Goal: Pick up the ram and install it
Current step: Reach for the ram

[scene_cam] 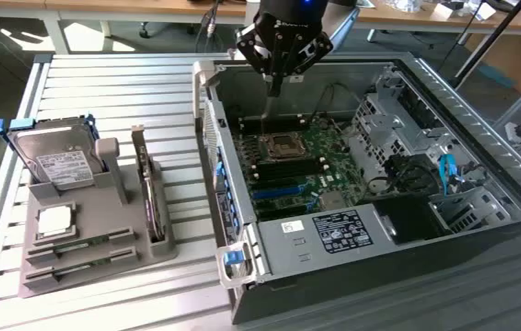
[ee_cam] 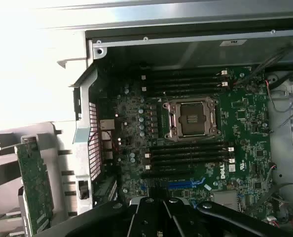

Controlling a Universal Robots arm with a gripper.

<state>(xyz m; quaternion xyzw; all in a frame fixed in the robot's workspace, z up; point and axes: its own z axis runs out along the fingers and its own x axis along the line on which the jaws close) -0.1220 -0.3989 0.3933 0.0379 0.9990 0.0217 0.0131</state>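
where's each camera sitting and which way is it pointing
Exterior view: off the arm, high up, looking down on the table, the grey holder and the open computer case; the hand hangs over the case.
Wrist view: on the wrist, facing down into the case at the motherboard; part of the hand shows.
Shared: the case, the motherboard, the processor socket, the hand.

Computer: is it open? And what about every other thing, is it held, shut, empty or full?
Computer case: open, lid off.
Ram: held upright above the case.
Fingers: shut on the ram.
Memory slots: empty.
Processor socket: looks empty.
Hard drive: standing in the grey holder.
Expansion card: standing in the holder.
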